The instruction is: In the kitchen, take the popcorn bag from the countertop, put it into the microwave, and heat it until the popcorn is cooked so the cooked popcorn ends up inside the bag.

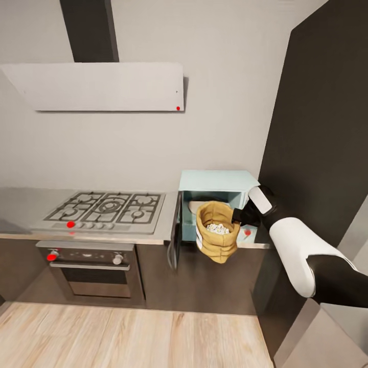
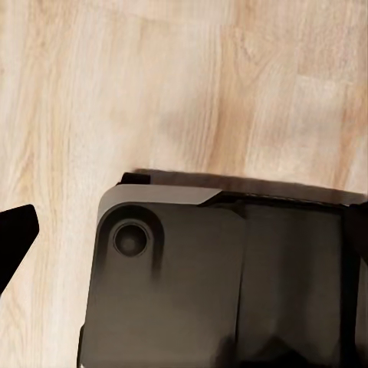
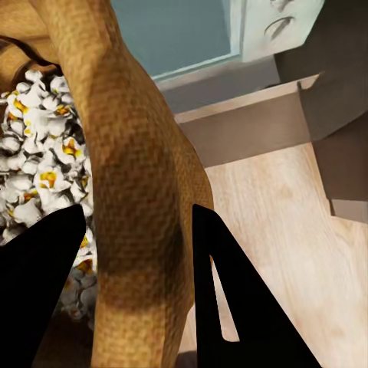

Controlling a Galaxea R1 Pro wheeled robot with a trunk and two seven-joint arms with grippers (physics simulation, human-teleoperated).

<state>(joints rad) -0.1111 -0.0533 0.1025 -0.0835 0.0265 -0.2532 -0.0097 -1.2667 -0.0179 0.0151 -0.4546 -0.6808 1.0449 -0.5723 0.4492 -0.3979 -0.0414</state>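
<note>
The popcorn bag (image 1: 217,232) is a tan, crumpled sack with a rolled rim, and its mouth is full of the popcorn (image 1: 218,228), white puffs flecked with yellow. It hangs in the air just in front of the open microwave (image 1: 217,190), off the front edge of the countertop (image 1: 20,207), carried by the right gripper (image 1: 238,216). In the right wrist view that gripper's dark fingers (image 3: 230,307) stand either side of the bag's wall, one inside among the kernels and one outside, so the pincer is closed on the rim of the sack.

The microwave is a pale blue box at the right end of the countertop, hard against a tall dark panel (image 1: 317,128). Its door (image 1: 175,235) is swung out to the left, edge-on to the head camera, and a pale plate (image 1: 197,205) shows inside the cavity behind the bag. Below the bag lies wooden floor (image 1: 128,335), and a gas hob (image 1: 107,209) sits on the countertop well to the left above a steel oven (image 1: 92,268), under a white hood (image 1: 97,86).

The left wrist view looks down on the wooden floor and a dark part of the robot's base (image 2: 222,284); a black sliver at its edge may be a fingertip, and I cannot tell how that pincer stands.
</note>
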